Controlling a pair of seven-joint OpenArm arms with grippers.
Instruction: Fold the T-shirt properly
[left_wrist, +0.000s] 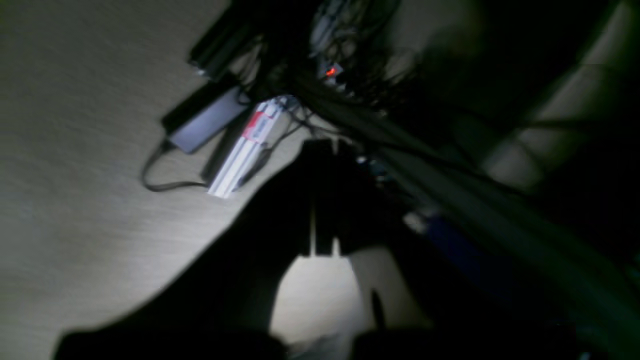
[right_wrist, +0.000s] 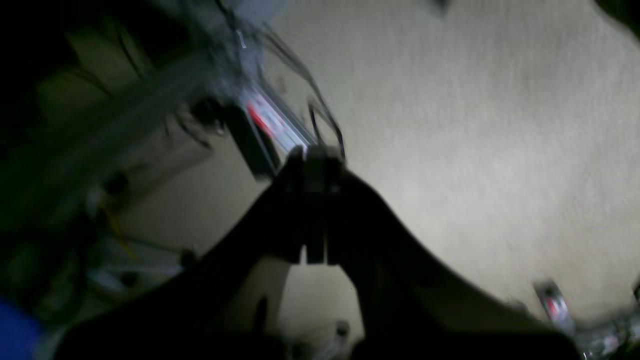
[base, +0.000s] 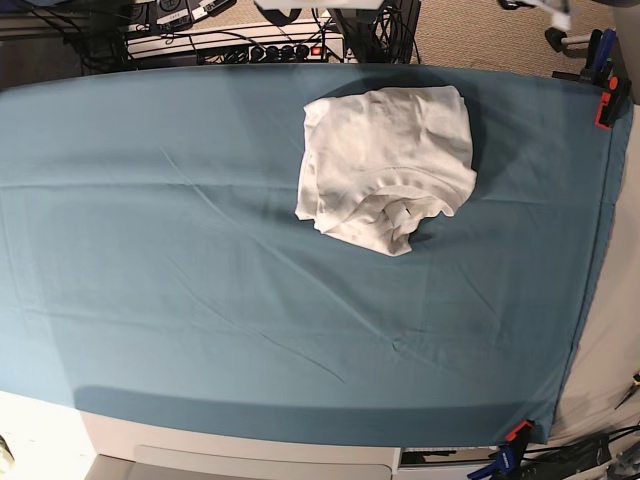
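The white T-shirt (base: 385, 165) lies as a rumpled, loosely bunched heap on the teal sheet (base: 180, 270), at the back and right of centre. Only the blurred tip of an arm shows in the base view, at the top right edge. In the left wrist view my left gripper (left_wrist: 324, 150) is a dark silhouette with its fingers closed together, empty, over carpet and cables. In the right wrist view my right gripper (right_wrist: 315, 156) looks the same: closed, empty, over carpet. The T-shirt is in neither wrist view.
A power strip and cables (base: 240, 45) run behind the table's back edge. Orange clamps (base: 605, 105) pin the sheet at the right edge. A black adapter (left_wrist: 205, 120) and a white box with a red label (left_wrist: 250, 145) lie on the floor.
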